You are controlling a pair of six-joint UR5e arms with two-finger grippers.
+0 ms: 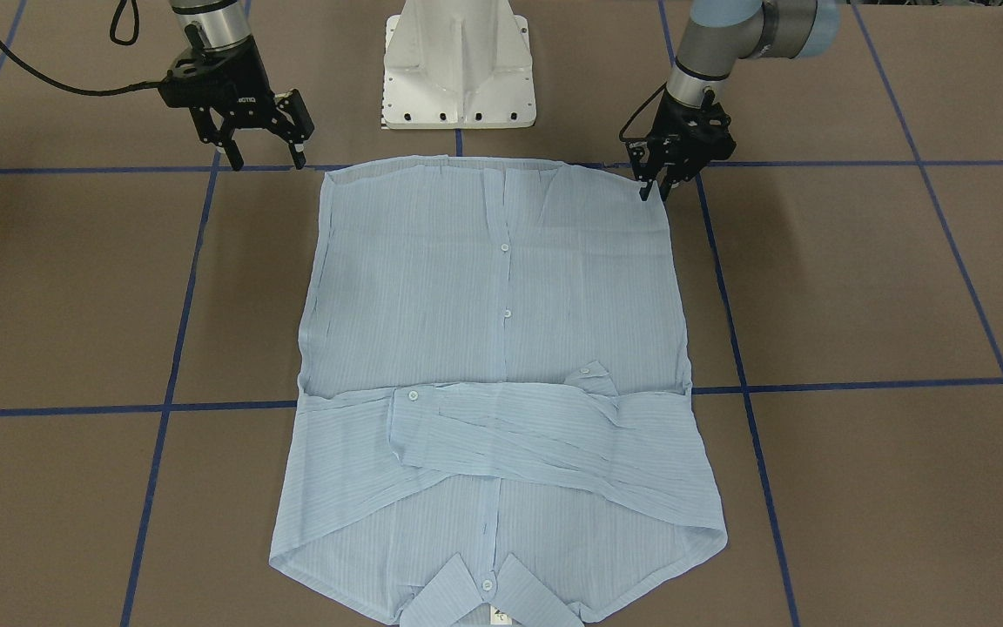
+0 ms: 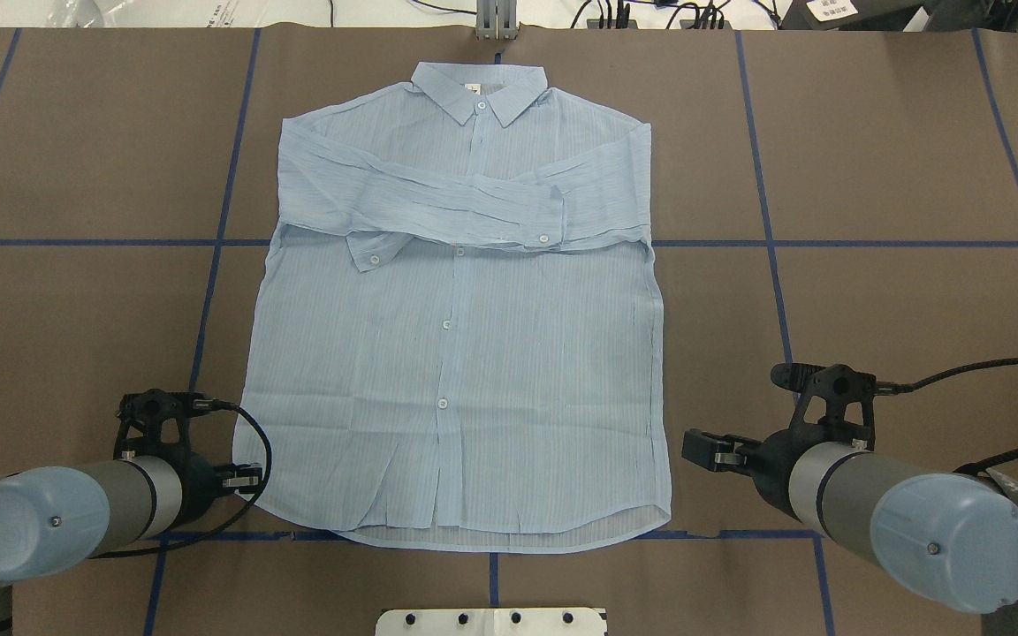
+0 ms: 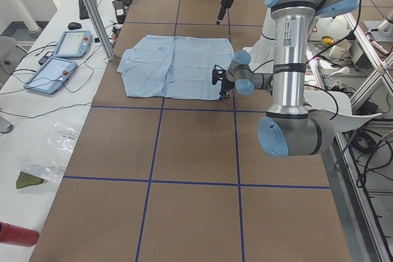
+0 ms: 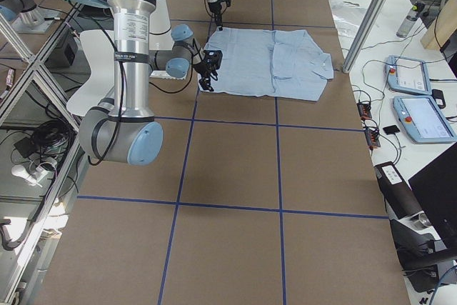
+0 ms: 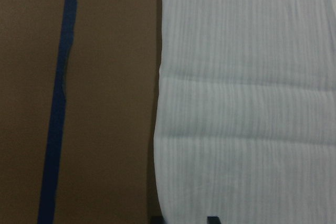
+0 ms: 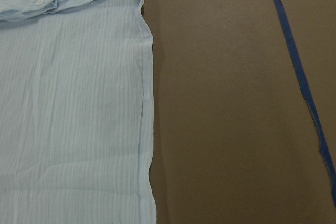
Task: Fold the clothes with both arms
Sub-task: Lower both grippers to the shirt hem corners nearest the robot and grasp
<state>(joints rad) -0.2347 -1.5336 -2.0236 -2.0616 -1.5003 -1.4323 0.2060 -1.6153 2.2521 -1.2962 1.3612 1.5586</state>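
The shirt (image 1: pixel 501 305) has its collar (image 1: pixel 447 599) cut by the front view's bottom edge.

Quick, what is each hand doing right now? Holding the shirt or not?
Left hand: closing, holding nothing, at a hem corner of the shirt.
Right hand: open, empty, just off the other hem corner.

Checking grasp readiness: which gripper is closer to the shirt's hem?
The left gripper: its fingertips are at a hem corner of the shirt, while the right gripper hangs clear of the other corner.

Brown table (image 2: pixel 915 132), blue tape lines (image 2: pixel 915 245), 2 tablets (image 4: pixel 425 118)
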